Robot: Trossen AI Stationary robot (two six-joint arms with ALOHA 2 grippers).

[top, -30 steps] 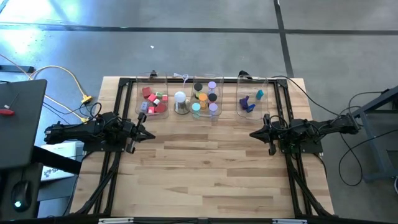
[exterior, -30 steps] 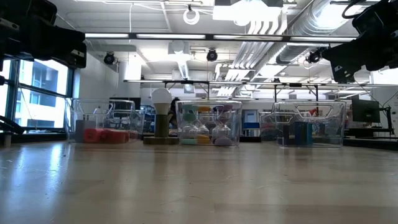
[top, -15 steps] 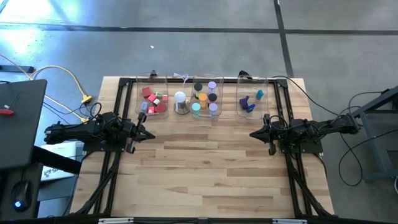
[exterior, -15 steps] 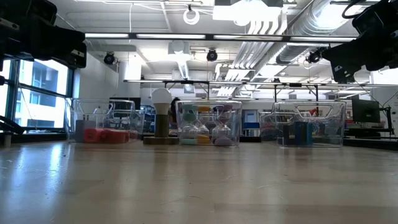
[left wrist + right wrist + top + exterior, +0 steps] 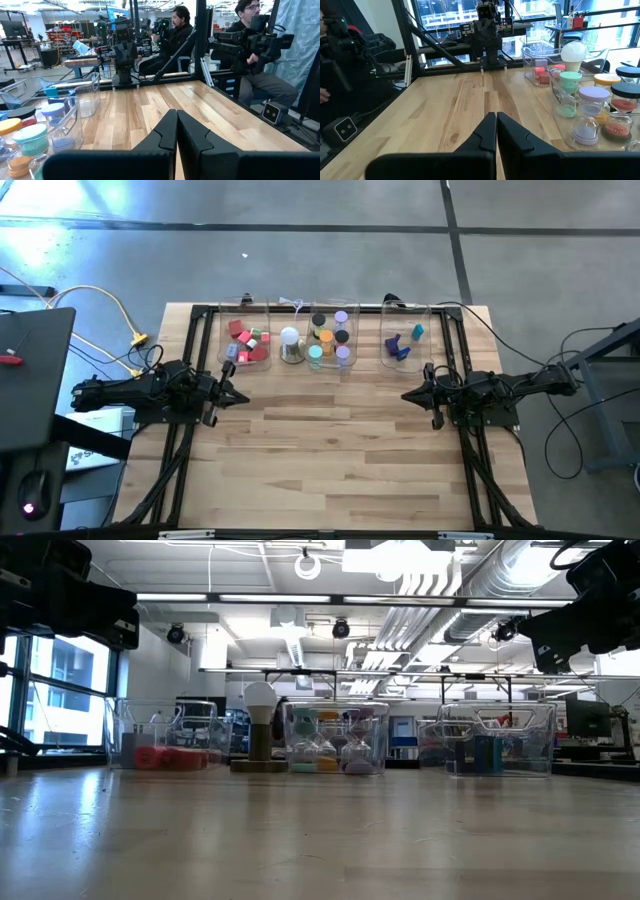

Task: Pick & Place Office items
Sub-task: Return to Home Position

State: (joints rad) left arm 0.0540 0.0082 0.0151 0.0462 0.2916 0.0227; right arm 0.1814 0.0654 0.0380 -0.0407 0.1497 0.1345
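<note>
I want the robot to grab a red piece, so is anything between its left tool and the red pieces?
Nothing lies on the table between the left tool and the red pieces. Only the clear wall of their bin surrounds them, so the tool would likely need to come from above.

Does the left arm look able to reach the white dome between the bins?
Probably yes: the left gripper, shut, is close; the dome stands uncovered beside the left bin, bare table before it.

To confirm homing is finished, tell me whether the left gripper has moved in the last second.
No. In the high view the left gripper keeps the same spot beside the left bin.
</note>
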